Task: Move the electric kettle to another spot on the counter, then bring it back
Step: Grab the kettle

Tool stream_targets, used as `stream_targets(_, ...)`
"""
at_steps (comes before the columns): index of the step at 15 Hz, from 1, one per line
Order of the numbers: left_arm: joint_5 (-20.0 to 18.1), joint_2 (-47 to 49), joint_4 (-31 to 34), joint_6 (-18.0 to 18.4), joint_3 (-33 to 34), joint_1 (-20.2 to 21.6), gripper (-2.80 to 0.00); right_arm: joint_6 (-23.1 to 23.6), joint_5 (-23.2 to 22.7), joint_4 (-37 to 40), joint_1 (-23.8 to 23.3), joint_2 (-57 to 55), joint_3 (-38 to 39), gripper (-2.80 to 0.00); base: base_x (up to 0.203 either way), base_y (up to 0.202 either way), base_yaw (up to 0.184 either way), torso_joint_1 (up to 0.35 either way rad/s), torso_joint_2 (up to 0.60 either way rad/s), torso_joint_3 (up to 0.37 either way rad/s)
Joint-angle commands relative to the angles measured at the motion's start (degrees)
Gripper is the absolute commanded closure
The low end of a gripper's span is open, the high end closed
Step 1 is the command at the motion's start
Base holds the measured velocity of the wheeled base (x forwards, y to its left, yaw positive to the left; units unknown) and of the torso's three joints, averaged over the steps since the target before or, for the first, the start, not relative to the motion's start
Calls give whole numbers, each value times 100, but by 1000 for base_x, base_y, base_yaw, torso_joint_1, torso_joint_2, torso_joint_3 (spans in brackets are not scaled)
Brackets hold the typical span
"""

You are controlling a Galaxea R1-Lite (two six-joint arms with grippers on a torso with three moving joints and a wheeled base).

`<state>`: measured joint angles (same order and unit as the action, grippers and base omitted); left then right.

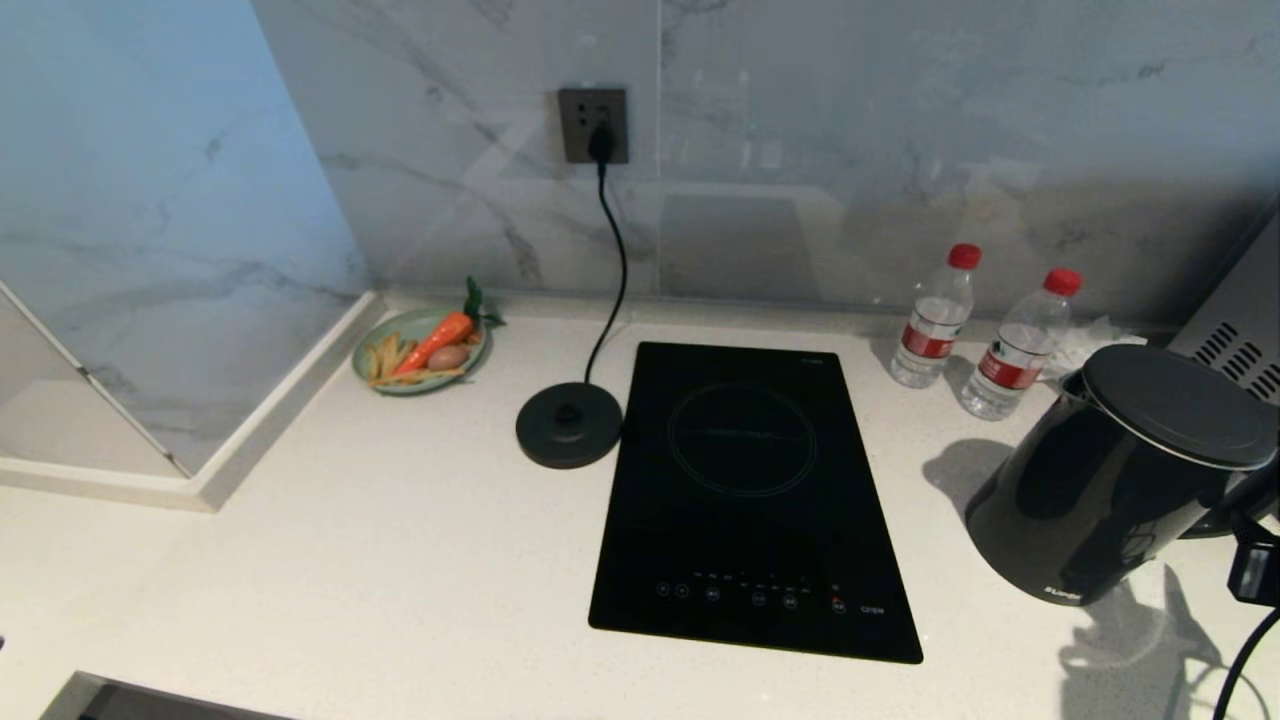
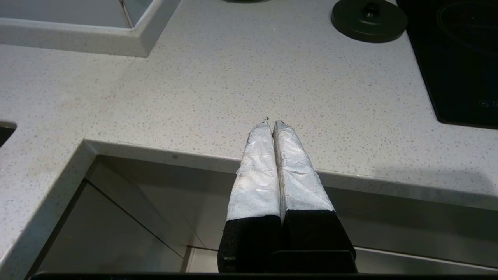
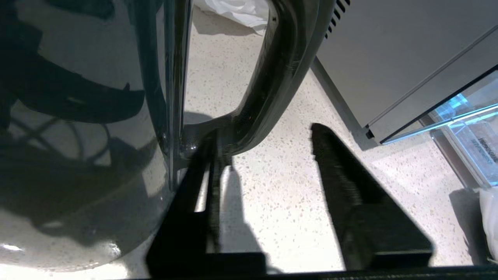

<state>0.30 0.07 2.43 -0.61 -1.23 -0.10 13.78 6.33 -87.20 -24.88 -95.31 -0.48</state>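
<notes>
Glossy black body: the electric kettle (image 1: 1110, 480) stands on the white speckled worktop (image 1: 400, 560) at the right, right of the cooktop (image 1: 750, 500) and well apart from its round power base (image 1: 569, 425) at the left of the cooktop.
Right tool: the right tool (image 3: 268, 140) is spread apart at the lower part of the loop handle (image 3: 272, 77); 1 finger lies against the foot of the handle, the other stands free beside it, so nothing is gripped.
Left tool: the left tool (image 2: 271, 123) is pressed together, holds nothing and hangs over the near edge of the worktop at the left.
How it handles: stiff and smooth, probably slippery on the body; the weight depends on water inside, which I cannot see. I judge the handle is the good place to take hold, high enough that the jug does not swing.
Neighbours: 2 water bottles (image 1: 935, 320) stand just behind the kettle, and a grey appliance (image 3: 389, 58) is near the handle.
Hidden: in the head view the handle and the right arm are cut off at the right edge, the lid hides the inside, and the sink (image 2: 116, 217) shows only partly.
</notes>
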Motion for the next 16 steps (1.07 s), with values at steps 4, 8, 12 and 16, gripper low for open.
stream_targets(4, 5, 1, 4, -1, 0, 1, 0, 124, 0, -46, -50, 119, -152, -280, 0, 0, 0, 0, 0, 0)
stream_targets(8, 5, 1, 4, -1, 0, 1, 0, 133, -9, -46, -122, 12, -324, -280, 0, 0, 0, 0, 0, 0)
stream_targets(12, 5, 1, 4, -1, 0, 1, 0, 178, -26, -46, -124, -164, -480, -280, 0, 0, 0, 0, 0, 0)
stream_targets(16, 5, 1, 4, -1, 0, 1, 0, 257, -44, -46, -122, -242, -725, -280, 0, 0, 0, 0, 0, 0)
